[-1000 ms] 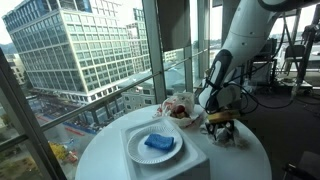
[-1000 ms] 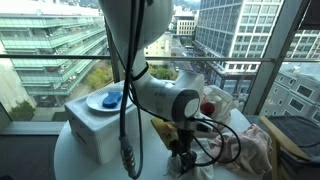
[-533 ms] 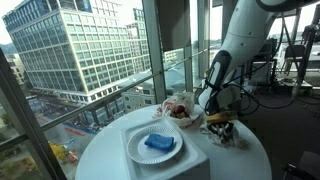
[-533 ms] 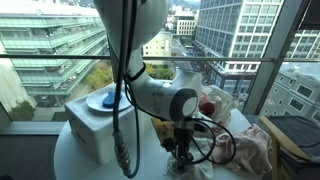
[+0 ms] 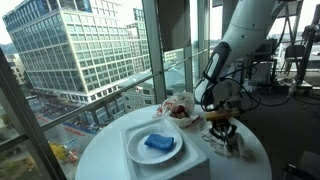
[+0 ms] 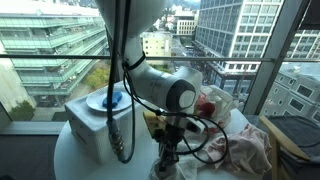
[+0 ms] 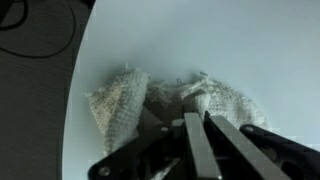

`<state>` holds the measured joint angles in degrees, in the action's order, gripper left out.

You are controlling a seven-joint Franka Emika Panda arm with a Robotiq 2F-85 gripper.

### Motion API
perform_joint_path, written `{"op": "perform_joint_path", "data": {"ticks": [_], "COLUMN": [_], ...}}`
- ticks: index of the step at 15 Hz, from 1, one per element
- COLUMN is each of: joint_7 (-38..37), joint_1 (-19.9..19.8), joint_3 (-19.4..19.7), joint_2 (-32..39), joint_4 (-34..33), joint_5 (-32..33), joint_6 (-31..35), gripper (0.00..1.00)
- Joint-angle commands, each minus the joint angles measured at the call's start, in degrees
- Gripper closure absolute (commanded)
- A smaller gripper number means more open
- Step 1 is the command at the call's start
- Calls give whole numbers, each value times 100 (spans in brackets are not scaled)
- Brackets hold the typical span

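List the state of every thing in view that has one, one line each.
gripper: jaws shut, tips at the cloth
cloth: crumpled, on the table
plate: flat on the box, carrying the blue sponge
blue sponge: lying flat on the plate
bag: crumpled, slumped on the table, red things inside

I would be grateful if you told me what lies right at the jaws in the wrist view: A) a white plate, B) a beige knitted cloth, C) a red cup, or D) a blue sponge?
B: in the wrist view the beige knitted cloth bunches up on the white table right at the tips of the gripper, whose jaws stand pressed together.
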<state>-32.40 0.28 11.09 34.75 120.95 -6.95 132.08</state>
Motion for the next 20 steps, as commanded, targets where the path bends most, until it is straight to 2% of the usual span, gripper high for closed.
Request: {"op": "perform_joint_path", "data": {"ticks": [1,7,10,12,20], "joint_7": [929,2333,2093,1906,1526], "joint_1": [-354,-666,-699,-756,-1296], "joint_3": [-433,-848,-707,-602,-174], "joint_2": [-271,-250,-338,-455,-608], "joint_4": [27,-130,-103,3,33], "joint_5": [-367,-723,-920,-1115,-2231], "joint_6": [-755,-1820,-1908,-1723,-1291], "gripper": [98,98,98,98,98]}}
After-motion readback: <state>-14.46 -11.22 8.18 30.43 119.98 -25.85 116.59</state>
